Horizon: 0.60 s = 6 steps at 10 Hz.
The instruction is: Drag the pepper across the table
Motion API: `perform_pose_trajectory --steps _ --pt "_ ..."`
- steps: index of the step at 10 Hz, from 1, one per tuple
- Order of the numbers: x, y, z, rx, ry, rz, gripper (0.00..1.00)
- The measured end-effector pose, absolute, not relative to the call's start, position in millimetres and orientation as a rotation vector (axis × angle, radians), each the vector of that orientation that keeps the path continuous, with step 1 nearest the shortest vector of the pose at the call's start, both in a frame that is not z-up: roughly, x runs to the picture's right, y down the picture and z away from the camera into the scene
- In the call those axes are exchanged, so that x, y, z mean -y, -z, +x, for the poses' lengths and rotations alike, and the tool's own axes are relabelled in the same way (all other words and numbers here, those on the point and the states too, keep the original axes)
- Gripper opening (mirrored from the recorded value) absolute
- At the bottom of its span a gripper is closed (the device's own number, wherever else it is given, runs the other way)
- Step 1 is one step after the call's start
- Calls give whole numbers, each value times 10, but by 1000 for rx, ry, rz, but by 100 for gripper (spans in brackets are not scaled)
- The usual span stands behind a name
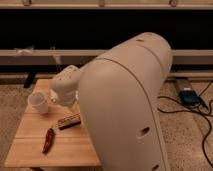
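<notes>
- Behind the work area you see a dark wall (100, 30) crossed by pale horizontal rails (30, 54); below it lies a speckled grey floor (185, 140).
- On that floor, to your right in the view, note a small blue box-shaped device (189, 96) with black cables (206, 117) trailing from it.
- Locate the light tan wooden table of glued planks (27, 152) at lower left of the view. Its right part is hidden behind the large white rounded arm housing (130, 110), which fills the middle of the view.
- Find the small slender dark-red chili pepper (48, 140) lying flat on the table, towards the near edge. It runs roughly front to back, with one end pointing at the near edge. Nothing touches it.
- Just beyond the pepper, and apart from it, lies a dark rectangular bar with a light edge (69, 121), set at a slight angle.
- A white round cup (39, 101) stands upright near the far left corner of the table.
- The white rounded wrist joint (65, 86) reaches over the far part of the table, beside the cup.
- The pincer (70, 103) sits at the lower end of that wrist, between the cup and the bar, and well apart from the pepper.
- You cannot tell whether the pincer is open or closed, nor whether it touches the table.
</notes>
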<state>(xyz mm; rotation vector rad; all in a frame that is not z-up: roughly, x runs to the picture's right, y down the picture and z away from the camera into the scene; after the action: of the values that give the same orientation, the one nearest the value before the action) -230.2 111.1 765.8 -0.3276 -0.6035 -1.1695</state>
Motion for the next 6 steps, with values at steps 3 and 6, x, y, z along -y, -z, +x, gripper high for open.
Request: perform_pose_trajectory --steps 3,6 --pt "-1393 -7474 -2650 634 1270 -320 80" --pt "-1806 -7315 -3013 663 1392 -341 80"
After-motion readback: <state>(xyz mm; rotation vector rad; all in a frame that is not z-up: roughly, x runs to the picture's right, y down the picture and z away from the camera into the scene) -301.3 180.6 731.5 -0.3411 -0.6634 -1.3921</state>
